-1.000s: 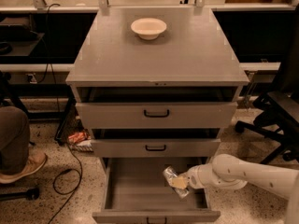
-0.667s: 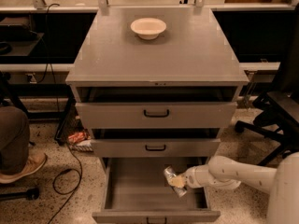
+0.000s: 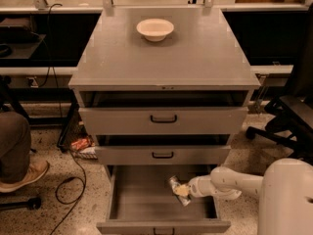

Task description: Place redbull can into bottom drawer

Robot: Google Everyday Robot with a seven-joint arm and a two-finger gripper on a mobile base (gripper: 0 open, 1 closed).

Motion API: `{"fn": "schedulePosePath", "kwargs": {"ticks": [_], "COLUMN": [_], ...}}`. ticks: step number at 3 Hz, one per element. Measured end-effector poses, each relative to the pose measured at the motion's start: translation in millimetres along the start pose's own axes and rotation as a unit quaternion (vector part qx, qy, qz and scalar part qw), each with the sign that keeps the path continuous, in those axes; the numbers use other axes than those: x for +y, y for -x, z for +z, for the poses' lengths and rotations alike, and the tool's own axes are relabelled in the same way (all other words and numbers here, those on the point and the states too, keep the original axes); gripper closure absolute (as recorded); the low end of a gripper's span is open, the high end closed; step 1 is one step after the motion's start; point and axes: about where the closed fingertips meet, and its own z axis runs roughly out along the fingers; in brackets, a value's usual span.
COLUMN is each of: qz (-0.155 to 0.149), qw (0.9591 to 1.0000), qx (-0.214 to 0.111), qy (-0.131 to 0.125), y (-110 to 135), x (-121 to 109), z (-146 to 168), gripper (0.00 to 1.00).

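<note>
The bottom drawer [image 3: 142,199] is pulled out, showing a flat gray tray interior. My gripper [image 3: 184,190] reaches in from the right on a white arm and is shut on the redbull can [image 3: 175,186], a slim crinkled silver can. The can is held tilted over the right part of the drawer's interior, near the floor of the tray. I cannot tell whether it touches the tray floor.
A cream bowl [image 3: 155,29] sits on the cabinet top [image 3: 195,58]. Two shallower drawers [image 3: 163,119] with black handles are above, slightly open. A person's leg and shoe [image 3: 19,173] and a cable are at the left; an office chair [image 3: 288,121] is at the right.
The arm has shifted a little to the left and lower, carrying the can further into the bottom drawer. The can stays gripped.
</note>
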Motion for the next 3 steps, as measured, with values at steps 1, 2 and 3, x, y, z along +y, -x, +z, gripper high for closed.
{"fn": "schedulePosePath", "kwargs": {"ticks": [1, 2, 3], "qz": [0.005, 0.014, 0.021], "qw": [1.0, 0.9999, 0.9997], "qx": [-0.004, -0.001, 0.003], "qy": [-0.003, -0.008, -0.013], "y": [1.4, -1.0, -3.8], "x": [-12.7, -23.9, -29.4], "z": [22.9, 39.2, 44.7], "gripper": [1.0, 0.85, 0.7]}}
